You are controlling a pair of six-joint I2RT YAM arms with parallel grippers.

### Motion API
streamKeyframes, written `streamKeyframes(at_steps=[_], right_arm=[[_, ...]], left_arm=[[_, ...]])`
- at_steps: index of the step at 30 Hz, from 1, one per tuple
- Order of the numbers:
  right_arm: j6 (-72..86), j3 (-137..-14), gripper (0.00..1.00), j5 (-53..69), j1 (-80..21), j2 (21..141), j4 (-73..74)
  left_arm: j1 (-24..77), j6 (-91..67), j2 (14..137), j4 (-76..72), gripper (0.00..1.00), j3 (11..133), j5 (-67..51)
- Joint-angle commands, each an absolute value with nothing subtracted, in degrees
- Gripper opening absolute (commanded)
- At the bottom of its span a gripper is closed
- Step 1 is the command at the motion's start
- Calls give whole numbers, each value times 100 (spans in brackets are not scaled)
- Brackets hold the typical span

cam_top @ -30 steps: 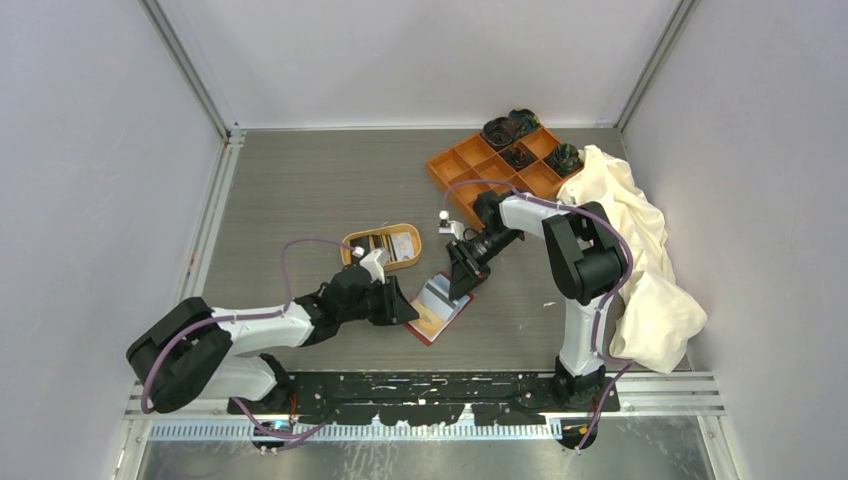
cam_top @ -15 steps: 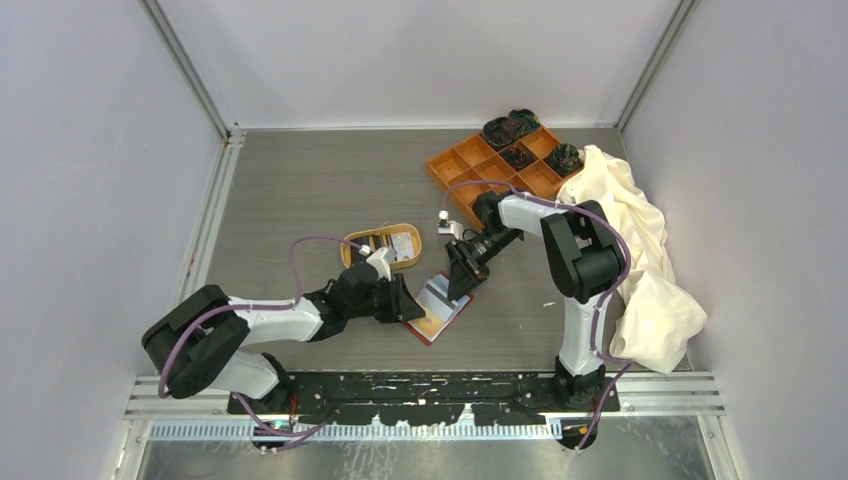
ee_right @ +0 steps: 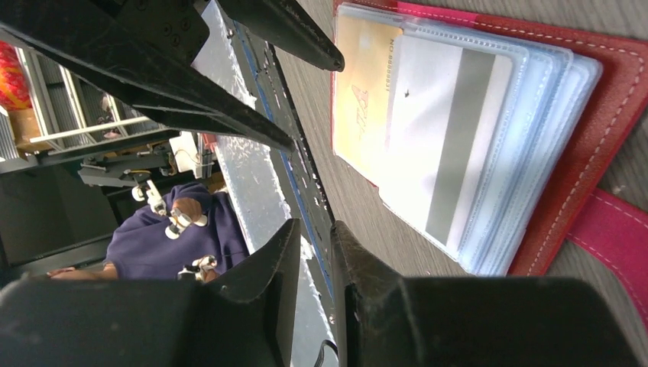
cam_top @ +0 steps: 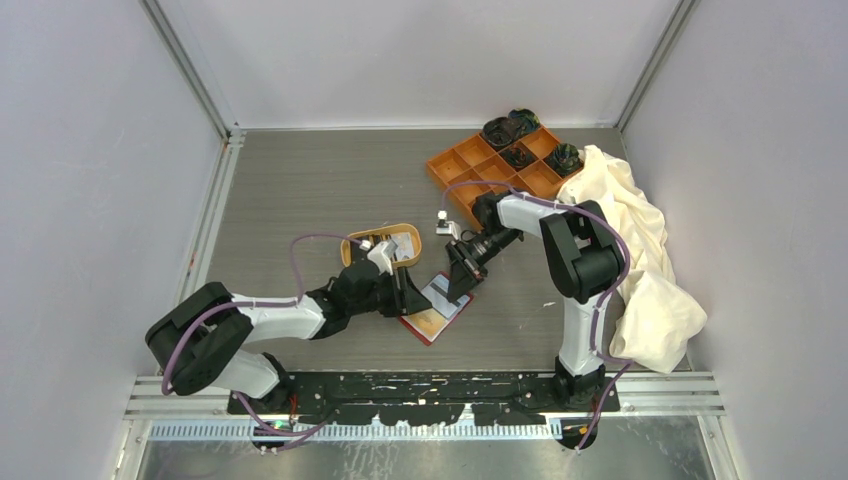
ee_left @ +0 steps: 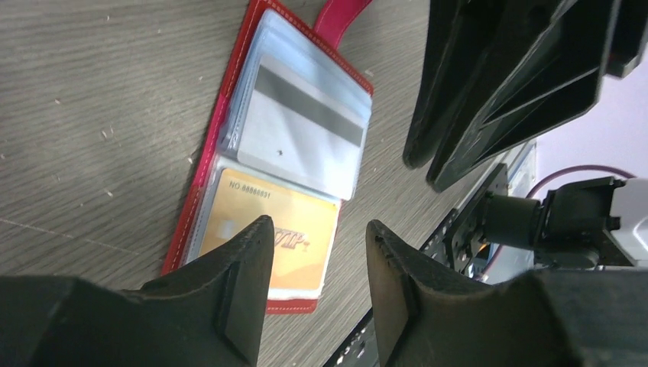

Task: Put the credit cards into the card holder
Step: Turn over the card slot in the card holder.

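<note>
**Operator:** Where's the card holder, and what room is there around it?

**Spotter:** The card holder lies spread flat on the grey wood-grain table, near your front edge. It is hemmed in between your two grippers. Your left gripper hangs just off its left edge, and your right gripper is at its far-right end. The oval tan dish sits just behind the left gripper. Your widest bare tabletop runs to the far left. The orange tray sits by the far wall, right of centre, and a rumpled cream cloth is heaped along the right wall.

**Operator:** Jaws?

**Spotter:** Your left jaws stand well parted and grip nothing; through the gap you look down on the tan-gold card. Your right jaws show only a thin slit, with nothing in it.

**Operator:** And the holder up close?

**Spotter:** It has a red, leather-like cover with pale stitching and a pinker snap tab. Inside is a fan of glossy clear sleeves. The top sleeve holds a white card with a grey stripe. The tan-gold card sits in the pocket beside the sleeves.
</note>
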State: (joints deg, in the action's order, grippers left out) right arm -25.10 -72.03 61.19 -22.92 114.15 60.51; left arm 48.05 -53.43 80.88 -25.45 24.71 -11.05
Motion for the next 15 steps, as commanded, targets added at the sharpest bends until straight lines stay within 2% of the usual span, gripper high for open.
streamKeyframes(at_steps=[1, 4, 7, 15], right_arm=[[-2615, -7405, 26, 6315, -2380, 11441, 6182], [-2467, -7413, 26, 6075, -2382, 11392, 6042], [-1737, -7155, 28, 5249, -2371, 11141, 5257], [-1392, -7098, 34, 4431, -2361, 11092, 4887]], left_arm=[[4834, -5587, 7960, -3404, 49, 2375, -840], [4835, -5639, 8033, -3517, 50, 2330, -816], [4857, -5691, 8061, -3540, 49, 2291, -823], [4991, -5746, 8381, -3607, 35, 2440, -758]])
